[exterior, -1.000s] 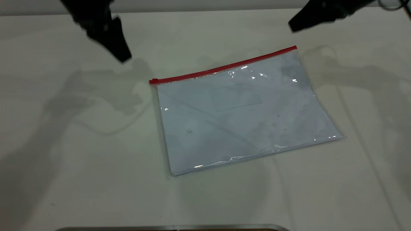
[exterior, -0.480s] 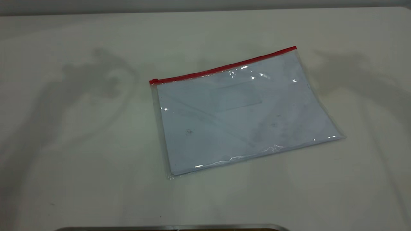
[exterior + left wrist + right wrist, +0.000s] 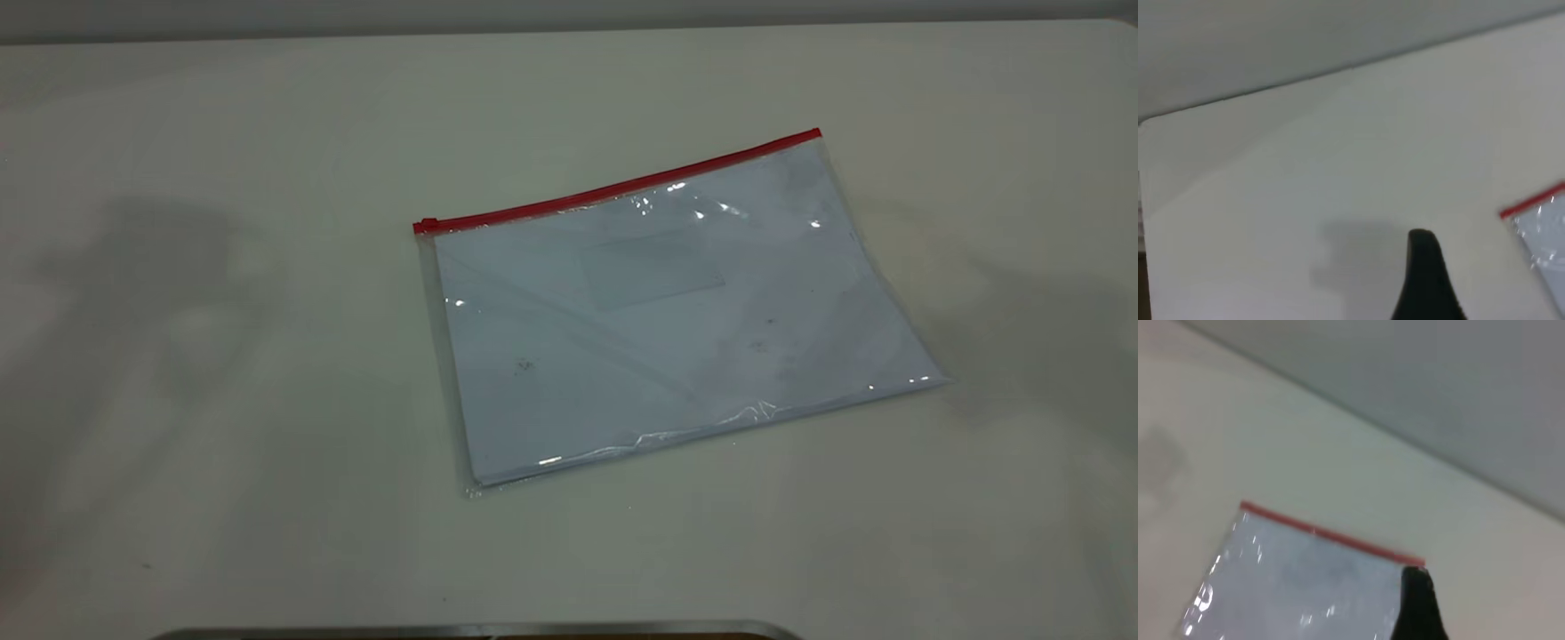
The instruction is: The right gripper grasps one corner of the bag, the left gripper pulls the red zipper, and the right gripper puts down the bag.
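From outside the rig, the bag (image 3: 676,320) lies flat near the middle of the table (image 3: 222,444), its red zipper (image 3: 618,187) along the far edge with the slider tab (image 3: 428,224) at the left corner — and both arms, which hung over the far corners a second ago, have gone from the frame, leaving only faint shadows. That reads as a retreat with nothing in hand: no corner is held.

Left wrist view: one dark finger of the left gripper (image 3: 1426,280) hangs above bare table, the zipper's end off to one side; its spread cannot be told.

Right wrist view: the right gripper (image 3: 1418,603) hovers over the bag's red-edged corner (image 3: 1408,559) — likewise, whether spread or pressed together cannot be told.
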`<state>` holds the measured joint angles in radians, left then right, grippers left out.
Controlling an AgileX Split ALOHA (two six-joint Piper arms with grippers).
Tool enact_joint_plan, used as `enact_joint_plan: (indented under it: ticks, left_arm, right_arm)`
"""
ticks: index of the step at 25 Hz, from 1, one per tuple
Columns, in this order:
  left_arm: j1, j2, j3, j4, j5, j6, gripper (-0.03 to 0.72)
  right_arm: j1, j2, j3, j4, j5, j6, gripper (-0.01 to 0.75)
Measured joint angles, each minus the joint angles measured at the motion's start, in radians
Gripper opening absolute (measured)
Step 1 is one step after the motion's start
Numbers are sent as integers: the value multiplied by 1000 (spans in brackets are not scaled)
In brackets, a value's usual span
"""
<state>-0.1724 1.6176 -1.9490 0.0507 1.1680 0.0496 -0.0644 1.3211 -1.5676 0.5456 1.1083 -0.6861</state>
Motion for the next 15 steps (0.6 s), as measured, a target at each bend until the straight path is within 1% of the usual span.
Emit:
enact_joint_plan:
  ticks: [4,8,11,15]
  left_arm:
    - [0,-91,33,9,0,-56,586]
    - [0,-230,146,9,0,-62,586]
    - [0,-352,270,8,0,-62,586]
    - [0,-520,454,8,0,-62,586]
  right_arm:
    - [0,-51,8,-27,59,111,582]
    - [0,-127,69,-33,121,164,582]
    - [0,-217,185,-11,120,167,582]
    - [0,-359,365,22,85,167,582]
